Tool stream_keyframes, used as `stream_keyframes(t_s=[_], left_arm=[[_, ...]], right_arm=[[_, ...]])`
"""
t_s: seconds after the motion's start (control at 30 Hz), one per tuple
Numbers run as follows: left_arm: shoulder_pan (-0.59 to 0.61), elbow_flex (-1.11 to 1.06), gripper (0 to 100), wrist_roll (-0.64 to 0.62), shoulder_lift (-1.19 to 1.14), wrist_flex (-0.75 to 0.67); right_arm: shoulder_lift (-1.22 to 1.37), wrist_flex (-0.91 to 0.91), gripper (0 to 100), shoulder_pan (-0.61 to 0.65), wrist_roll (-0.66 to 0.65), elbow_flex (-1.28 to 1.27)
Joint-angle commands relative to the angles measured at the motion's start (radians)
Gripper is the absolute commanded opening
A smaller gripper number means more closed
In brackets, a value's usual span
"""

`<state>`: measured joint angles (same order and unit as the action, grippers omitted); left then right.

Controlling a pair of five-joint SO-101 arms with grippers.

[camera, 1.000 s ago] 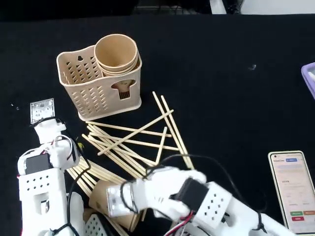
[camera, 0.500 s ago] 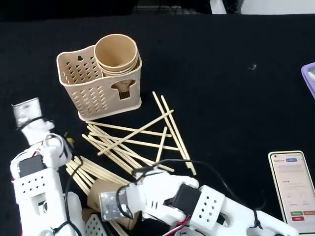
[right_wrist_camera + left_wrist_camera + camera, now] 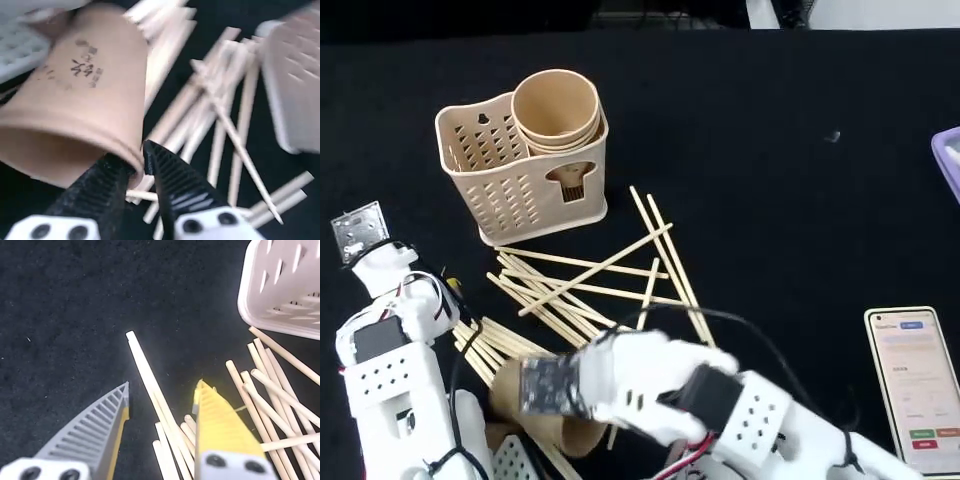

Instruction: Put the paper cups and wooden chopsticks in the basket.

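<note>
A beige perforated basket (image 3: 520,180) stands at the back left with stacked paper cups (image 3: 556,108) in one side. Wooden chopsticks (image 3: 590,285) lie scattered in front of it. One more paper cup (image 3: 558,432) lies on its side near the front edge. My right gripper (image 3: 137,160) is shut on the rim of this cup (image 3: 75,100); in the high view the gripper (image 3: 542,386) sits over the cup. My left gripper (image 3: 162,390) hangs open over the chopstick pile's left end, with several chopsticks (image 3: 145,365) between its fingers. The basket's corner (image 3: 280,290) shows just beyond.
A phone (image 3: 915,385) lies at the front right of the black table (image 3: 770,180). A purple object (image 3: 948,155) pokes in at the right edge. The left arm's white body (image 3: 390,370) stands at the front left.
My right gripper has shifted left to the cup, which still lies about where it was. The left arm has swung to the left, away from the basket.
</note>
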<state>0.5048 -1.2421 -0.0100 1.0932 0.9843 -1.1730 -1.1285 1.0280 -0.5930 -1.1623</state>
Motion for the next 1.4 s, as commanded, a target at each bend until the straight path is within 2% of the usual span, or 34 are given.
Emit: stream_keyframes(t_s=[0.0,0.3,0.57,0.73,0.9,0.97,1.07,1.1,1.2,1.37], left_arm=[[0.012,0.024,22,-0.009,0.011,-0.008],[0.012,0.024,22,-0.009,0.011,-0.006],[0.012,0.024,22,-0.009,0.011,-0.005],[0.013,0.010,22,-0.009,0.011,-0.005],[0.013,0.008,22,-0.009,0.011,-0.005],[0.013,0.008,22,-0.009,0.011,-0.005],[0.013,0.008,22,-0.009,0.011,-0.005],[0.013,0.008,22,-0.009,0.011,-0.005],[0.013,0.008,22,-0.009,0.011,-0.005],[0.013,0.008,22,-0.009,0.011,-0.005]], right_arm=[[-0.022,-0.109,1.1,-0.158,0.012,0.217],[-0.012,-0.230,1.1,-0.445,0.098,0.430],[0.179,-0.138,1.1,-0.457,0.265,0.280],[0.335,-0.071,1.6,-0.457,0.353,0.280],[0.421,-0.063,14.7,-0.457,0.405,0.306],[0.440,-0.063,12.3,-0.456,0.405,0.309],[0.438,-0.061,0.5,-0.457,0.397,0.314],[0.432,-0.071,1.8,-0.459,0.397,0.325],[0.389,-0.121,1.1,-0.500,0.397,0.407],[0.340,-0.341,1.0,-0.603,0.334,0.777]])
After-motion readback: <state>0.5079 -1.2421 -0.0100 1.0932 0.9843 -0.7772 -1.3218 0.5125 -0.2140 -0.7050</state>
